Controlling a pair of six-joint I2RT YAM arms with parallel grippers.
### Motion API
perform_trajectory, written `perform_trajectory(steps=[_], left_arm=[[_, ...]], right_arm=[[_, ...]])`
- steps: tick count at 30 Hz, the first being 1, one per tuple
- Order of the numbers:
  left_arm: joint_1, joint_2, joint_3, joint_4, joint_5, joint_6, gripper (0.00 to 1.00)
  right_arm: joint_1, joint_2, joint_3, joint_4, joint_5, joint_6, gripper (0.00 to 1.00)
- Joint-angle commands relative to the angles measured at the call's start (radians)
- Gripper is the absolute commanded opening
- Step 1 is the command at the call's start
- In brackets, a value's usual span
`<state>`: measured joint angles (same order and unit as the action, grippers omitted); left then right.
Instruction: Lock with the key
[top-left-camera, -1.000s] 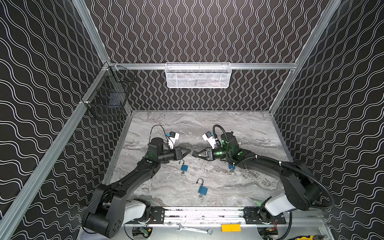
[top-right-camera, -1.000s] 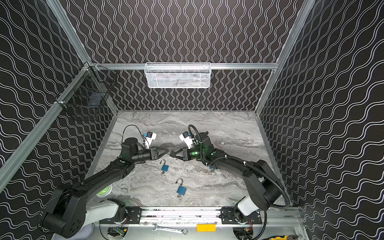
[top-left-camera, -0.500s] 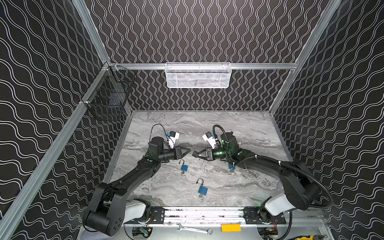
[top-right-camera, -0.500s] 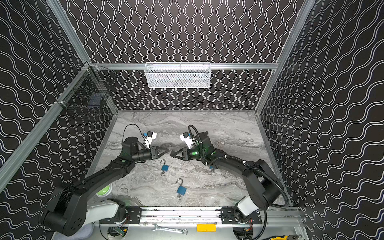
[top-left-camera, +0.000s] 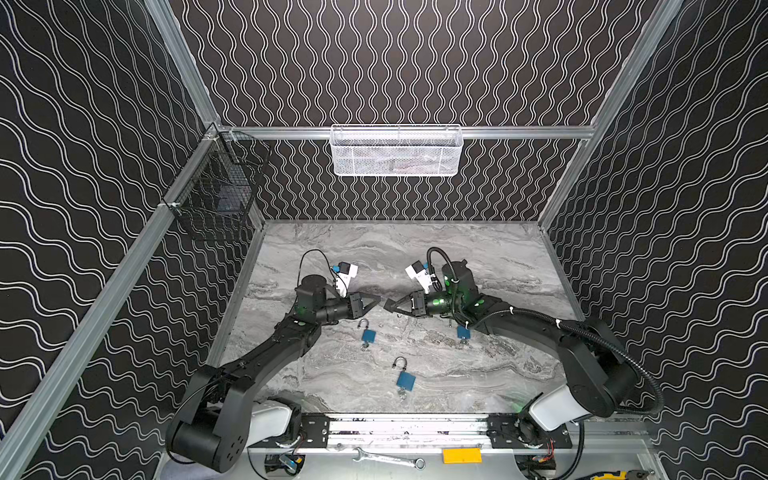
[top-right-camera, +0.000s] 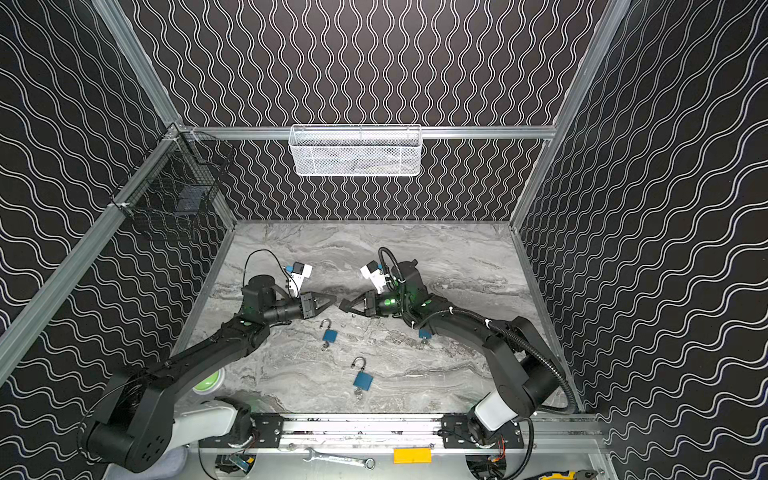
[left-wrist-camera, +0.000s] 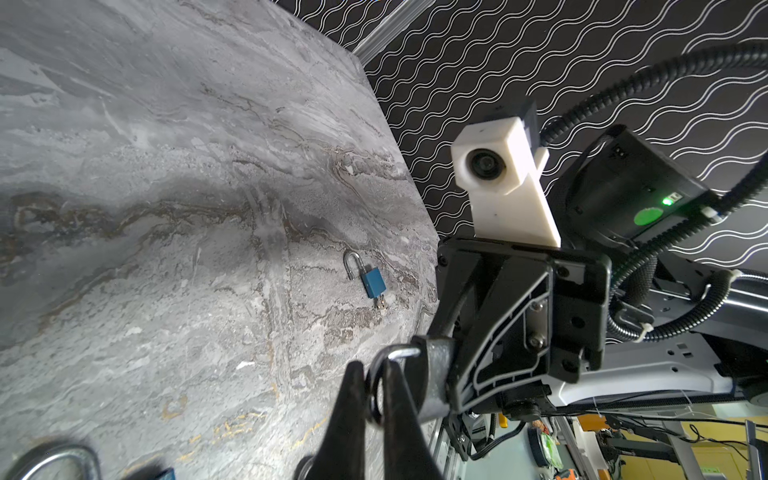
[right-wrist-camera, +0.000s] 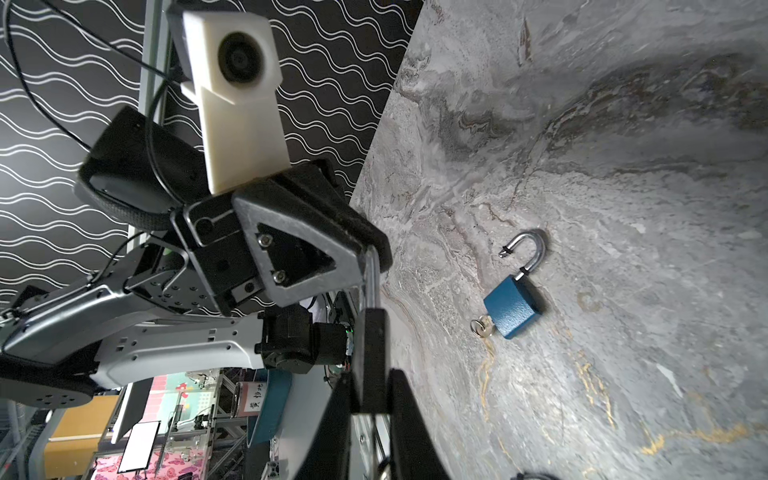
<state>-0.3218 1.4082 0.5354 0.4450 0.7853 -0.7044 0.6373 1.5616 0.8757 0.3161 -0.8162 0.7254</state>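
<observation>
My two grippers meet tip to tip above the middle of the marble table. The right gripper is shut on the dark body of a padlock. Its silver shackle points at the left gripper. The left gripper is shut on that metal loop. A small ring, likely the key ring, shows deep between the right jaws; the key itself is hidden. In both top views the left gripper and right gripper almost touch.
Three blue padlocks with open shackles and keys in them lie on the table. A white mesh basket hangs on the back wall, a black wire basket on the left wall. A wrench lies on the front rail.
The left gripper's jaws have closed onto the shackle. Both arms have stayed almost where they were, and the right grip is unchanged.
</observation>
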Motion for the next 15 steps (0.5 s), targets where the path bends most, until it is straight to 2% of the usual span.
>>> perform_trajectory(steps=[1, 9, 15], left_arm=[[-0.003, 0.013, -0.012, 0.023, 0.029, -0.018, 0.0], [-0.003, -0.008, -0.007, 0.011, 0.032, -0.024, 0.0], [-0.007, -0.02, -0.02, 0.066, 0.059, -0.082, 0.0]], right_arm=[[0.001, -0.006, 0.03, 0.113, -0.035, 0.016, 0.0], [0.0, 0.013, 0.019, 0.174, -0.055, 0.055, 0.0], [0.001, 0.025, 0.038, 0.131, -0.035, 0.014, 0.0]])
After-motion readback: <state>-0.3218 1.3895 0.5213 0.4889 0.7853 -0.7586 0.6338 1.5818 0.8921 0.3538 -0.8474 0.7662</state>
